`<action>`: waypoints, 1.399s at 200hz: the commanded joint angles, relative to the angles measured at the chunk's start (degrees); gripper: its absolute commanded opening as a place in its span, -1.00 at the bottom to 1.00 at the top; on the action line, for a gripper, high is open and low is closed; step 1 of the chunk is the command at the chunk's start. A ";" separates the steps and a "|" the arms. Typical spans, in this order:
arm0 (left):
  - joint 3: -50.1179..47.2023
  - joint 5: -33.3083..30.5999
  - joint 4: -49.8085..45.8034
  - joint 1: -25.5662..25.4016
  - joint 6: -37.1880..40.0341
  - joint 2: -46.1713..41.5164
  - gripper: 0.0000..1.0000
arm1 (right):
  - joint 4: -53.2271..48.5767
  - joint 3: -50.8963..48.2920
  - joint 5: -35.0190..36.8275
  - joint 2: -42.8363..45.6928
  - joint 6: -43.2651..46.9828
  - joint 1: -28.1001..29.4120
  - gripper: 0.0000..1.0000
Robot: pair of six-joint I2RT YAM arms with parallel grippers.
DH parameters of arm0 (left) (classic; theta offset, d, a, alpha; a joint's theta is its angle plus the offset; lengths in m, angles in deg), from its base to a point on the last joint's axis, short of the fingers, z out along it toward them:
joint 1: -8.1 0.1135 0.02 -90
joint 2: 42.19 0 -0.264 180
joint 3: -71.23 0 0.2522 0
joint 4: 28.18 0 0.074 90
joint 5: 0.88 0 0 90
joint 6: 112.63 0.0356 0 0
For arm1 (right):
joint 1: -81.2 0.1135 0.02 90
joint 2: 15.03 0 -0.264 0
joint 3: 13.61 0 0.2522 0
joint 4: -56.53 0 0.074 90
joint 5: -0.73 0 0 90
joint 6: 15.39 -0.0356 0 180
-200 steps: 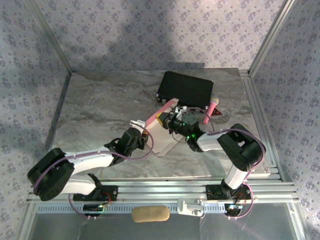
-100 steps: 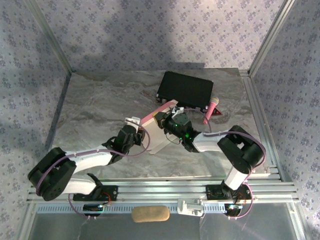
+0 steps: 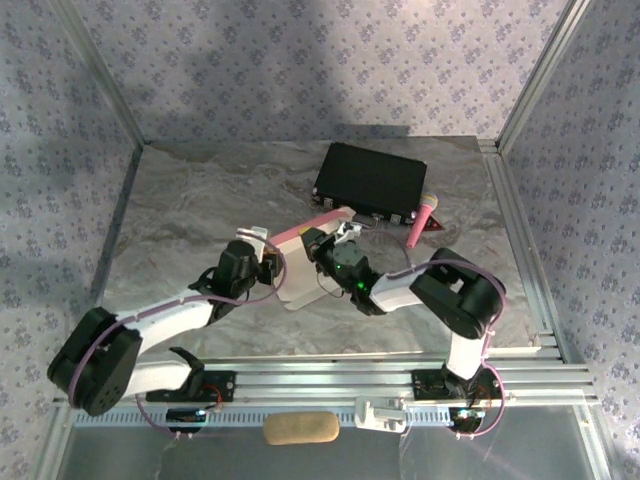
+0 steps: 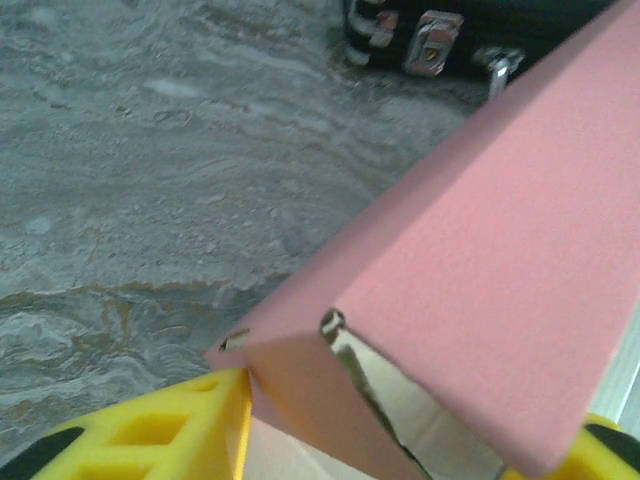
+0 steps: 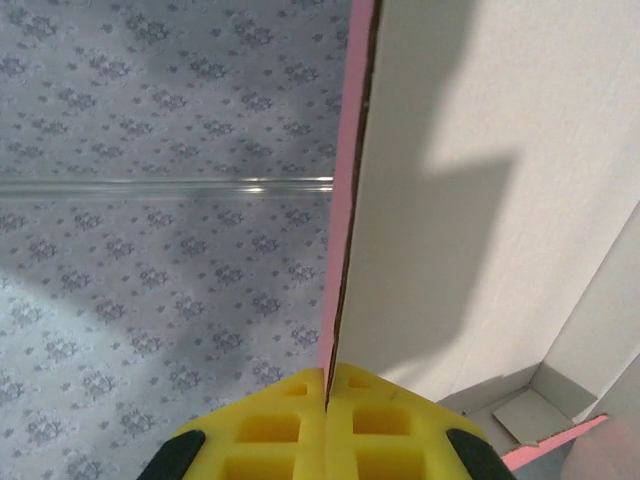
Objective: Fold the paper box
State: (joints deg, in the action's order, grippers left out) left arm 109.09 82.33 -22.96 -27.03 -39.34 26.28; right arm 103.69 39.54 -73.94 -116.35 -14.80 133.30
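Observation:
The paper box (image 3: 300, 278) stands tilted on the marble table (image 3: 180, 210) between both arms, its salmon-pink edge up and its pale inside facing the camera. My right gripper (image 3: 322, 245) is shut on one thin wall of the box (image 5: 480, 200), with the yellow fingers (image 5: 290, 425) pressed together on the card edge. My left gripper (image 3: 268, 258) is at the box's left end. In the left wrist view the pink corner (image 4: 300, 370) sits between its yellow fingers (image 4: 150, 430), which stand apart, so the left gripper (image 4: 415, 410) is open around that end.
The black case (image 3: 370, 180) with metal latches (image 4: 435, 35) lies right behind the box. A small pink microphone (image 3: 422, 218) rests against its right corner. Aluminium rails (image 3: 350, 380) run along the near edge, with a tan pad (image 3: 300, 428) below them.
Both grippers and the box have shifted left, and the box's pink edge now runs more level across the top view. The left gripper's fingers have spread wider. The right gripper stays shut on the wall.

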 commanded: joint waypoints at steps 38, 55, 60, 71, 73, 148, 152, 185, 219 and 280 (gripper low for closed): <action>-1.91 8.45 -4.77 -0.07 -3.47 -12.09 0.27 | -32.61 -1.17 24.01 13.48 -15.52 8.68 -1.00; -2.60 10.61 -7.17 -0.97 -4.96 -15.93 0.31 | -34.04 -0.81 25.01 12.92 -18.06 9.01 -1.00; -2.77 10.79 -8.26 -1.21 -5.50 -17.04 0.33 | -33.41 -0.94 25.15 12.55 -18.20 8.91 -1.00; -3.29 12.99 -9.96 -1.28 -6.52 -19.90 0.39 | -31.70 -1.45 24.82 11.51 -18.00 8.37 -1.00; -3.32 13.41 -10.40 -1.21 -6.63 -20.22 0.39 | -31.27 -1.54 24.72 11.32 -17.93 8.31 -1.00; -3.74 8.26 -24.63 0.71 -7.81 -26.60 0.10 | -11.30 -7.92 25.89 6.49 -9.73 8.86 -1.00; -4.20 7.93 -24.42 0.85 -7.97 -26.84 0.06 | -10.80 -8.37 25.98 6.79 -9.38 8.90 -1.00; -6.53 6.00 -19.78 1.01 -7.48 -26.23 -0.03 | -12.62 -8.64 24.17 10.06 -7.34 7.78 -1.00; -5.18 7.47 -11.80 0.91 -6.67 -14.33 -0.13 | -11.49 -10.44 23.41 11.39 -6.82 6.85 -1.00; -6.02 9.30 4.21 -3.95 -1.42 -5.36 -0.09 | -8.59 -10.77 19.35 10.52 -7.88 4.23 -1.00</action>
State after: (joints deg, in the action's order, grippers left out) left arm 102.81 89.96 -29.63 -29.46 -44.08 19.74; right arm 95.17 29.90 -53.81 -105.66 -23.48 138.19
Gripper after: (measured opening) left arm 0.448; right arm 0.050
